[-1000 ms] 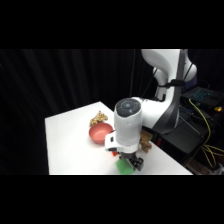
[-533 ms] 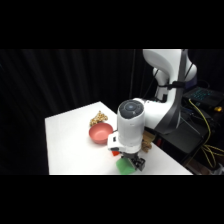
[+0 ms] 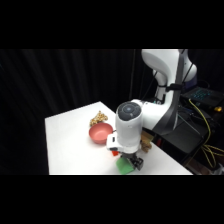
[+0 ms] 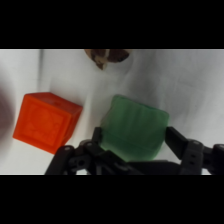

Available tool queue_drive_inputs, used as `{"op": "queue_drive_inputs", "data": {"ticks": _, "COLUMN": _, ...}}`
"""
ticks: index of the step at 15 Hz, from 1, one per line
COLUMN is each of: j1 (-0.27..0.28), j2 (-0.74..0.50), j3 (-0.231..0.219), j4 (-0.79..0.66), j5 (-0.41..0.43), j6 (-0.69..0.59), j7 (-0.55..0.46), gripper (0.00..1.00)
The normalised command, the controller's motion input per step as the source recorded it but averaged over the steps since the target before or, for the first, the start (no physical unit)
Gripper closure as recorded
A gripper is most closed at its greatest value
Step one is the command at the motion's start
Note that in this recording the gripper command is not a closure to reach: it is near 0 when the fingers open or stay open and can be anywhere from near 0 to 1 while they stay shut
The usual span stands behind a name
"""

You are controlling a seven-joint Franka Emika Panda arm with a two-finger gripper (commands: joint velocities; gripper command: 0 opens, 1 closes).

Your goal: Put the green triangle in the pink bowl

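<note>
- Since 1 s ago: arm body has shifted a little in side view; gripper [image 3: 131,162] still low over near edge of table [image 3: 70,145]; green triangle [image 3: 124,165] in same spot under it.
- Green triangle [image 4: 135,128]: on table near front edge, between the fingers [image 4: 176,139]. Wrist view shows a chunky rounded block, broad side up; long axis can't be judged, and which way it points unclear.
- Jaws: one finger on each side of the block, close against it or touching; whether they're actually squeezing it – can't tell.
- Pink bowl [image 3: 101,133]: upright on table, behind & left of gripper in side view, apart from the block. Inside looks bare as far as visible; near rim partly hidden by arm.
- Red cube [image 4: 46,121]: on table just beside the green block in wrist view, not touching it. Side view shows only a red sliver by the gripper.
- Tan lumpy cluster [image 3: 98,118]: behind the bowl, near its far rim. Another brownish lump [image 4: 106,56] at top of wrist view, beyond the block.
</note>
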Motion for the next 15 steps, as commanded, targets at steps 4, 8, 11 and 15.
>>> {"op": "queue_drive_inputs", "data": {"ticks": 4, "j1": 0.034, "j2": 0.13, "j3": -0.045, "j4": 0.13, "j5": -0.027, "j6": 0.06, "j7": -0.01, "gripper": 0.15}}
{"op": "queue_drive_inputs", "data": {"ticks": 8, "j1": 0.048, "j2": 0.02, "j3": -0.047, "j4": 0.06, "j5": -0.031, "j6": 0.04, "j7": 0.00, "gripper": 1.00}}
{"op": "queue_drive_inputs", "data": {"ticks": 11, "j1": 0.063, "j2": -0.04, "j3": -0.069, "j4": 0.04, "j5": -0.064, "j6": 0.00, "j7": 0.01, "gripper": 1.00}}
{"op": "queue_drive_inputs", "data": {"ticks": 15, "j1": 0.082, "j2": -0.18, "j3": -0.085, "j4": 0.02, "j5": -0.106, "j6": -0.10, "j7": 0.01, "gripper": 1.00}}
